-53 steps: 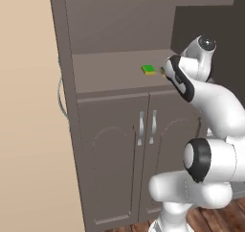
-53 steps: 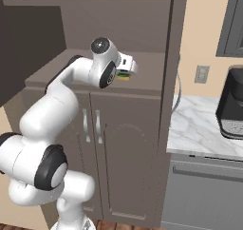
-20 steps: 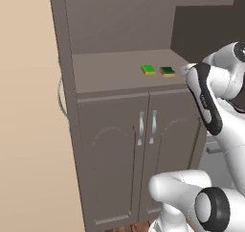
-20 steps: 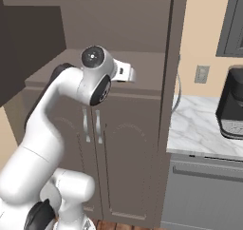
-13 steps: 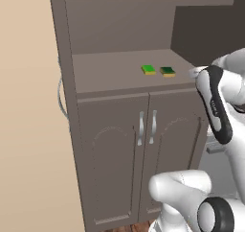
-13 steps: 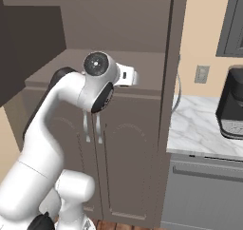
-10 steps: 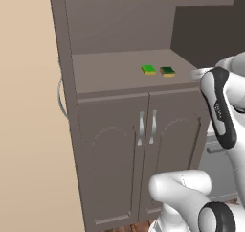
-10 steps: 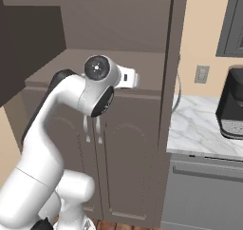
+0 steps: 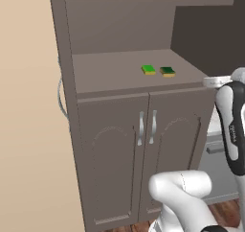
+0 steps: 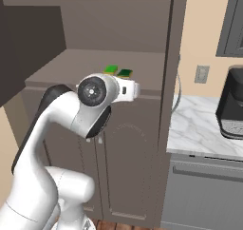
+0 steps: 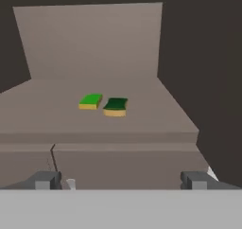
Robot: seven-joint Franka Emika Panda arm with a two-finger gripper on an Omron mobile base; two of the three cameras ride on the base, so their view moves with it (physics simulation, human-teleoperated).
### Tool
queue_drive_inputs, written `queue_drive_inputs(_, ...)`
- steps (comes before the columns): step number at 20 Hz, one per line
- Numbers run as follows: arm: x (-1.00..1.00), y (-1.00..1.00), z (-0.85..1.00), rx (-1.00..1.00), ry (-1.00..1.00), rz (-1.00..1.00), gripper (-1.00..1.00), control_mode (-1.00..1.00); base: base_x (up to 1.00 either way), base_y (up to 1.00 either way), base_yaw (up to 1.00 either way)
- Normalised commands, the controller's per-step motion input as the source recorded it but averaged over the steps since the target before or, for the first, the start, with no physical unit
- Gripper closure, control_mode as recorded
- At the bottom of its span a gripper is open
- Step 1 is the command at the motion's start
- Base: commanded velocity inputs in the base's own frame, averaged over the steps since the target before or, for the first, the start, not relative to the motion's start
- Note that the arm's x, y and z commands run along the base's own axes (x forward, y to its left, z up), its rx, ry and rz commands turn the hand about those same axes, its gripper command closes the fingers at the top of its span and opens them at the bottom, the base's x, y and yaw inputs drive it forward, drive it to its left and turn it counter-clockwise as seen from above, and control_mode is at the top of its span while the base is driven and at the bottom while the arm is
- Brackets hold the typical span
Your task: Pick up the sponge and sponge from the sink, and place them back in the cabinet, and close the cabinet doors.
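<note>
Two sponges lie side by side on the cabinet (image 9: 115, 77) shelf: a bright green one (image 11: 90, 101) (image 9: 149, 69) (image 10: 111, 70) and a darker green one (image 11: 116, 106) (image 9: 167, 71) (image 10: 125, 73) just right of it. My gripper (image 11: 120, 180) is open and empty, drawn back in front of the shelf's edge, its fingertips (image 11: 45, 180) well apart. The upper cabinet doors stand open: the right one (image 9: 206, 29) is a dark panel, and the left one (image 10: 26, 39) swings out on the other side. The sink is out of view.
The lower doors with arched panels (image 9: 112, 168) are closed, with silver handles (image 9: 141, 128) at the middle. A marble counter (image 10: 204, 129) with a black coffee machine (image 10: 232, 103) lies right of the cabinet. My white arm (image 10: 95, 100) stands before the lower doors.
The hand has pulled back from the shelf to the right, leaving the second sponge beside the first. Both sponges lie still over the last second.
</note>
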Motion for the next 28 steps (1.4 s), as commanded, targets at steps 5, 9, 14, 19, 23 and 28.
queue_drive_inputs(5, -0.45, 0.00, 0.02, 0.00, -0.11, 0.00, -1.00, -1.00, 0.00, 0.00, 0.00)
queue_drive_inputs(9, -0.42, 0.00, 0.01, 0.00, -0.10, 0.00, -1.00, -1.00, 0.00, 0.00, 0.00)
queue_drive_inputs(14, -0.38, 0.00, 0.12, 0.00, -0.07, 0.00, -1.00, -1.00, 0.00, 0.00, 0.00)
queue_drive_inputs(19, -0.34, 0.00, 0.19, 0.00, -0.06, 0.00, -1.00, -1.00, 0.00, 0.00, 0.00)
queue_drive_inputs(23, -0.36, -0.04, 0.25, 0.00, -0.06, 0.00, -1.00, -1.00, 0.00, 0.00, 0.00)
queue_drive_inputs(28, -0.40, -0.06, 0.22, 0.00, -0.07, 0.00, -1.00, -1.00, 0.00, 0.00, 0.00)
